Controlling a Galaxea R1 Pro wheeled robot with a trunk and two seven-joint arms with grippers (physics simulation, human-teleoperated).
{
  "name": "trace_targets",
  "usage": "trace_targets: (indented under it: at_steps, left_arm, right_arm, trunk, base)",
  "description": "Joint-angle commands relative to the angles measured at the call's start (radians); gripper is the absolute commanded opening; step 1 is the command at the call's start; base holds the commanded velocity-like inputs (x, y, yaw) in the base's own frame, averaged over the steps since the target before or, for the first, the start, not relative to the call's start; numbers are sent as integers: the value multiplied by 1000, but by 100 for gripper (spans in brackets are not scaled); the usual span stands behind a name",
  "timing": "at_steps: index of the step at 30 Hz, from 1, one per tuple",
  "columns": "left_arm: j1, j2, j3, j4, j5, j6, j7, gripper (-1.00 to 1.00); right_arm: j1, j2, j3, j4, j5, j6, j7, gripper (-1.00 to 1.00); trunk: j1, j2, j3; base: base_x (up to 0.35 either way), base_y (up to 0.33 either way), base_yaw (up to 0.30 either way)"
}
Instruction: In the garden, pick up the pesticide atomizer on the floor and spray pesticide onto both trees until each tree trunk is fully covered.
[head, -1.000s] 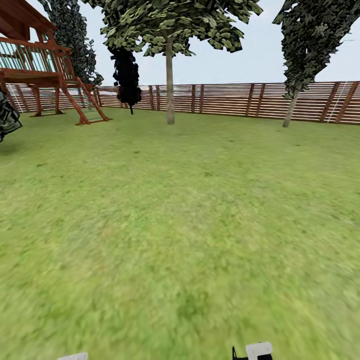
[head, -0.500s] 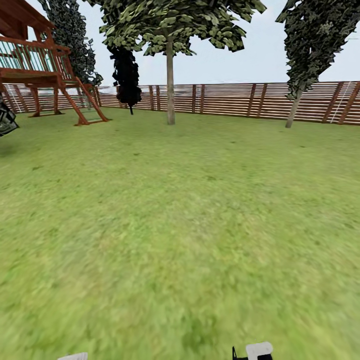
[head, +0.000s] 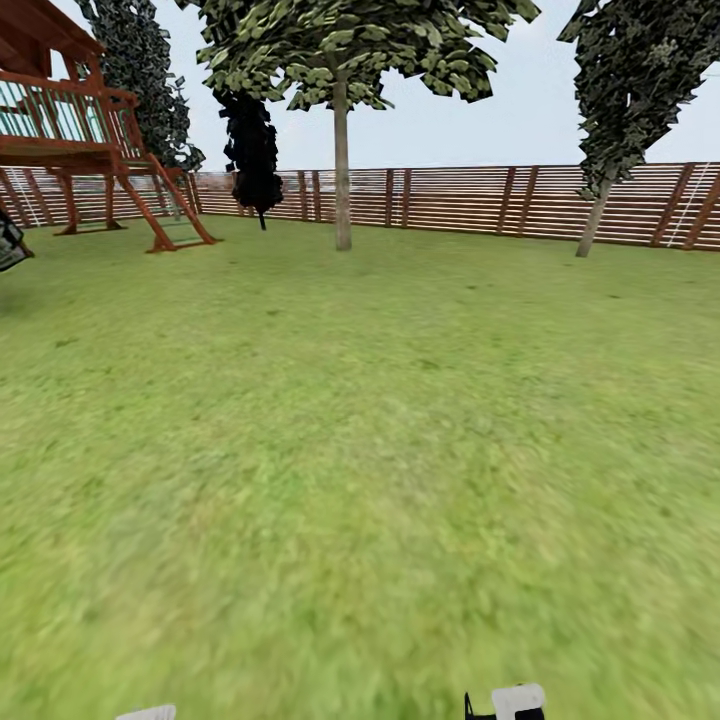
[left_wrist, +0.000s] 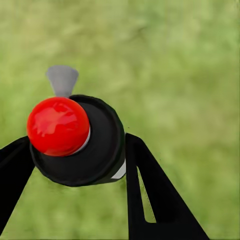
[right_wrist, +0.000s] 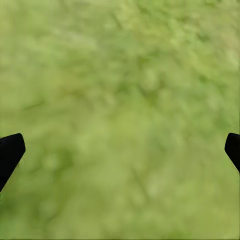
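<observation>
**Approaching the trees with atomizer in hand**

Spreading slightly outward across the head view since the earlier frames: right tree shifting right, play structure shifting left, indicating camera travel over the lawn (head: 360, 450) rather than motion of any object. Facing the nearer tree (head: 340, 60), with its tree trunk (head: 342, 170) standing straight, in front of the fence (head: 450, 200). Leaning beside the fence, well to the right of that trunk: second trunk (head: 592, 222) under a darker crown. Standing well to the left of the central trunk: wooden play structure (head: 80, 130) and a near-black cone-shaped tree (head: 252, 150).

Gripping the pesticide atomizer (left_wrist: 87, 145) in the left gripper (left_wrist: 75, 165): fingers (left_wrist: 150, 195) closing against both sides of the dark cap, red button (left_wrist: 57, 126) pointing toward the camera, pale nozzle (left_wrist: 62, 80) projecting just beyond it, grass blurring underneath. Hanging over bare grass with the right gripper (right_wrist: 120, 150): fingertips spread wide apart, holding nothing.

Judging progress: pickup done, transit under way, both trunks well apart from the robot, spraying not yet begun.

Risking, from here: spraying too early and wetting grass instead of bark; stopping with the nozzle facing away from the trunk, given its orientation being readable from the wrist view alone; loosening of the cap grip during base motion, dropping the atomizer; covering one side of a trunk and leaving the rest bare.
</observation>
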Motion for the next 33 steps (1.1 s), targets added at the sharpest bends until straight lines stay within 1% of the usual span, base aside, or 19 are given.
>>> trace_targets:
  at_steps: [1,33]
  left_arm:
    - [0,0,0,0,0,0,0,-100]
    - [0,-1,0,0,0,0,0,-100]
  right_arm:
    - [0,0,0,0,0,0,0,100]
    - [0,0,0,0,0,0,0,100]
  trunk:
    - [0,0,0]
    - [0,0,0]
  base:
    - [338,79,0]
    - [338,79,0]
